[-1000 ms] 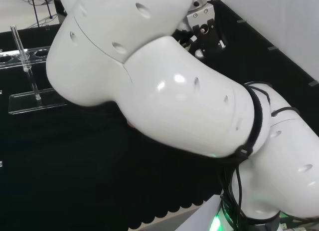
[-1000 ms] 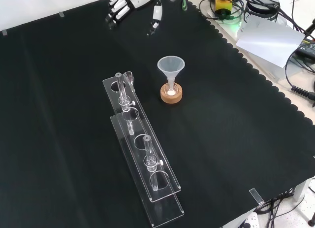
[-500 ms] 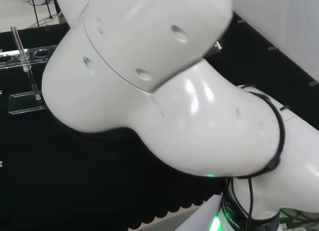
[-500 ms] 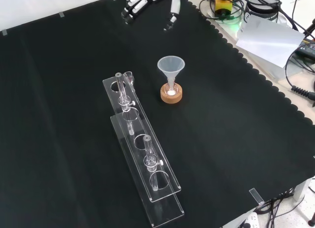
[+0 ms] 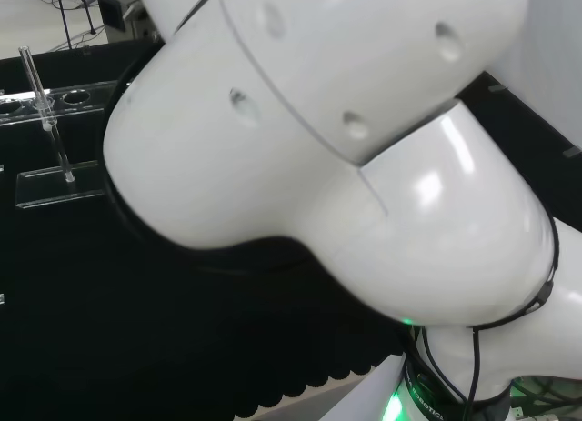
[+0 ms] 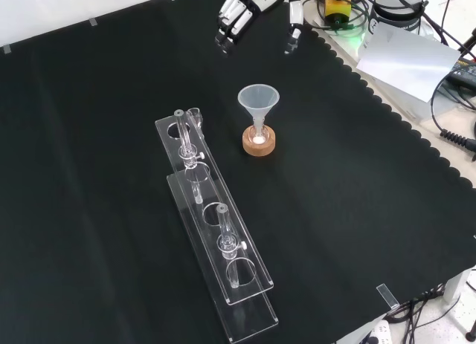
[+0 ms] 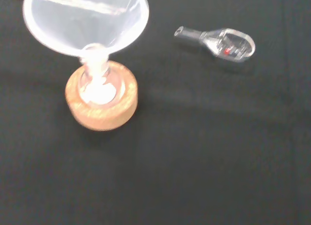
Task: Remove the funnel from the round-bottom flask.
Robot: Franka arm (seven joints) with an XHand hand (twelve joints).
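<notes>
Funnel [image 6: 258,100] of clear plastic stands upright in the neck of the round-bottom flask [image 6: 258,136], near the middle of the black cloth [image 6: 357,210] in the front view. Its long axis is vertical: the wide mouth opens upward and the narrow stem points straight down into the flask. The flask is small and clear, hard to see, and it sits in a cork ring [image 6: 259,143] that serves as its stand. In the wrist view the funnel [image 7: 85,21] shows from above, with its stem going down into the flask [image 7: 99,86], which has something white at the bottom, and the cork ring [image 7: 102,103] is around it.

The hand [image 6: 249,6] hangs at the top edge of the front view, above the cloth and well apart from the funnel. Its fingers [image 6: 230,21] are straight and point downward, the thumb [image 6: 292,28] stands apart from them, and it holds nothing.

To the left of the flask in the front view lies a long clear test-tube rack [image 6: 216,232], with some glass tubes standing in its holes. In the head view the same rack [image 5: 55,139] shows at the left. In the wrist view a small clear glass piece [image 7: 218,40] with a red mark lies on its side on the cloth, well apart from the cork ring.
</notes>
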